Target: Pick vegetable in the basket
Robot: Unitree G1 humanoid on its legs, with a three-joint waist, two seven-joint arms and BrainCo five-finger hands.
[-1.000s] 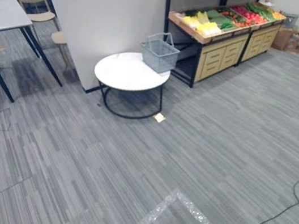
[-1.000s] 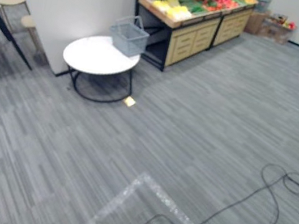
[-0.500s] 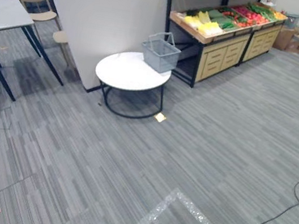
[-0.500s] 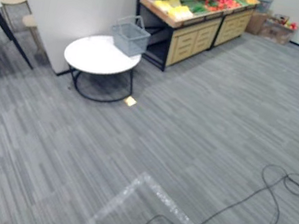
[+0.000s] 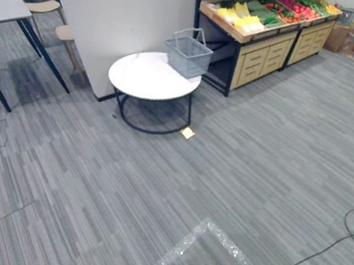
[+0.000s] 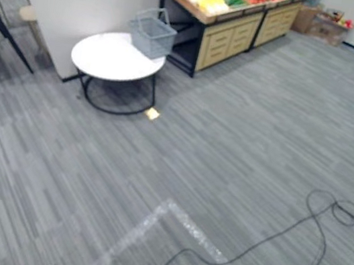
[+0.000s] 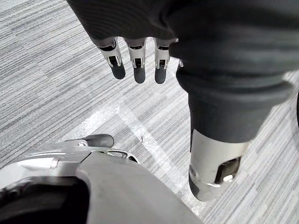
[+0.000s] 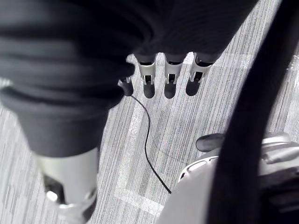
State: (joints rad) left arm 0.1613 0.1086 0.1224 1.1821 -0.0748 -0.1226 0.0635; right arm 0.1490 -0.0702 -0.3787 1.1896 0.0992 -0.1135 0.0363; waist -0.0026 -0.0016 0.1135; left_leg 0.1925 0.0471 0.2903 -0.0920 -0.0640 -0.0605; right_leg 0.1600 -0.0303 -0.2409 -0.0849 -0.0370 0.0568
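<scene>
The left robot hand (image 7: 135,58) is hanging straight-fingered and empty. The wire basket (image 5: 188,53) is sitting on the round bench (image 5: 142,76). The vegetables (image 5: 244,23) are lying on the produce shelf (image 5: 264,59) near the basket's right, probably light, firm and smooth, so wrapping 1 around its middle is looking safest. The right robot hand (image 8: 169,79) is hanging likewise.
</scene>
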